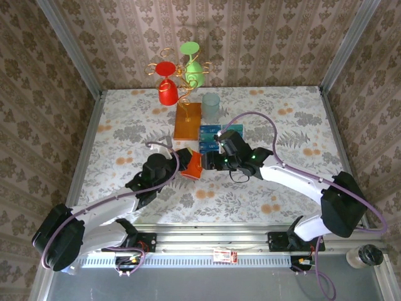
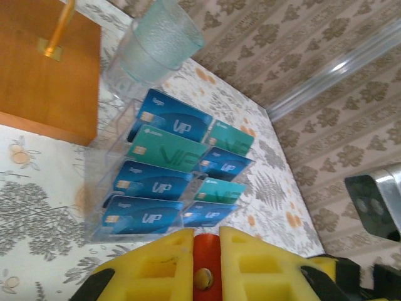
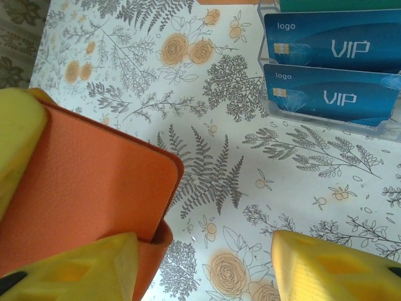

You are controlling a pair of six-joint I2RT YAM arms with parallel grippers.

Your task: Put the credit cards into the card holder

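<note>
The left end effector [image 2: 203, 241] is closed on the card holder [image 2: 202, 258]. In the left wrist view a thin orange-red edge with a small round snap is seen clamped between the two yellow pads [image 2: 160, 263]. Ahead of this end effector, eight credit cards [image 2: 169, 122], blue and teal, are seen standing in a clear tiered rack [image 2: 100, 188] on the table [image 2: 37, 207]. Beyond the rack a pale glass cup [image 2: 156, 44] is placed, and ahead to the left a wooden base [image 2: 44, 75] is seen.

The broad orange face of the card holder is given by the right wrist view, at the left of the right end effector [image 3: 200, 263]. Its fingers [image 3: 332, 269] are held apart, with flowered table seen between them. The left finger is just beside the lower edge of the card holder; whether it touches cannot be told. Two blue credit cards are seen ahead to the right.

In the top view the two end effectors are seen close together at the card holder, with the credit cards just beyond the right one.
</note>
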